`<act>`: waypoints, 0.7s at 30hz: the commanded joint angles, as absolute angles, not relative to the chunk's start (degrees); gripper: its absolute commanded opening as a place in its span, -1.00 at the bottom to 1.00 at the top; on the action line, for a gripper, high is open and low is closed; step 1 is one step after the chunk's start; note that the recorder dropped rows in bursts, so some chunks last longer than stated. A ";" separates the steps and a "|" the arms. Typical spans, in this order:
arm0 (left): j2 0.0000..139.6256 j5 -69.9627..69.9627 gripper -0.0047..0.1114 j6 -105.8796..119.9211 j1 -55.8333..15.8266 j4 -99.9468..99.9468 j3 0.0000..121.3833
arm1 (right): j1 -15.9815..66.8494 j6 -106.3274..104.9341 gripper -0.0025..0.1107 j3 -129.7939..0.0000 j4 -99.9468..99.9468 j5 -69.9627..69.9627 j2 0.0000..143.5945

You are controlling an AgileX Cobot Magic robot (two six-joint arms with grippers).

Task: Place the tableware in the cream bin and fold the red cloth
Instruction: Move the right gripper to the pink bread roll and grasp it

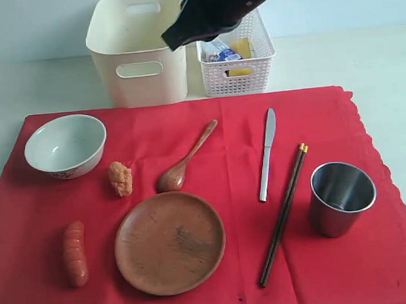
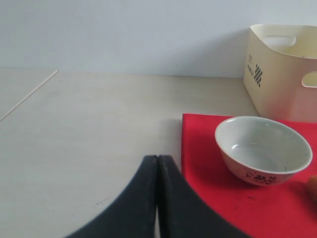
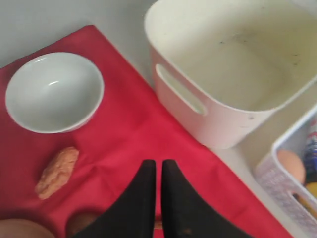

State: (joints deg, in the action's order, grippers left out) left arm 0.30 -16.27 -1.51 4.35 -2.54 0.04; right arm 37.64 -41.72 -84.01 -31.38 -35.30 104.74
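The red cloth (image 1: 375,265) lies spread flat. On it rest the white bowl (image 1: 65,144), wooden plate (image 1: 170,242), wooden spoon (image 1: 187,158), knife (image 1: 266,153), chopsticks (image 1: 284,214) and steel cup (image 1: 341,197). Behind the cloth stands the cream bin (image 1: 137,47), nothing inside it (image 3: 233,64). My right gripper (image 3: 158,163) hangs shut and holds nothing, high over the cloth's back edge beside the bin; its arm (image 1: 208,14) crosses the top of the exterior view. My left gripper (image 2: 157,158) is shut and holds nothing, over bare table beside the cloth's corner near the bowl (image 2: 262,148).
A white lattice basket (image 1: 237,53) with an egg (image 3: 290,165) and other food stands right of the bin. A sausage (image 1: 75,253) and an orange fried piece (image 1: 120,178) lie on the cloth's left half. Pale bare table (image 2: 74,124) surrounds the cloth.
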 commanded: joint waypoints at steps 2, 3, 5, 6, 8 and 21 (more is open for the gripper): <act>0.00 -15.80 -0.90 -1.98 4.04 -2.34 0.00 | 42.05 -41.91 -0.88 -84.33 -30.92 -35.53 108.66; 0.00 -15.80 -0.90 -1.98 4.04 -2.34 0.00 | 42.66 -41.76 -0.88 -84.33 -30.92 -35.32 109.61; 0.00 -15.80 -0.90 -1.98 4.04 -2.34 0.00 | 43.66 -39.66 -0.88 -84.33 -30.92 -34.41 111.54; 0.00 -15.80 -0.90 -1.98 4.04 -2.34 0.00 | 44.27 -38.34 -0.87 -84.33 -30.92 -33.67 112.47; 0.00 -15.80 -0.90 -1.98 4.04 -2.34 0.00 | 45.37 -36.44 -0.80 -84.33 -30.92 -32.12 114.16; 0.00 -15.80 -0.90 -1.98 4.04 -2.34 0.00 | 52.31 -34.42 0.13 -84.33 -30.92 -26.25 122.05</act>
State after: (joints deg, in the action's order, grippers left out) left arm 0.30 -16.27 -1.51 4.35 -2.54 0.04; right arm 51.32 -34.65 -84.01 -31.14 -27.47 121.26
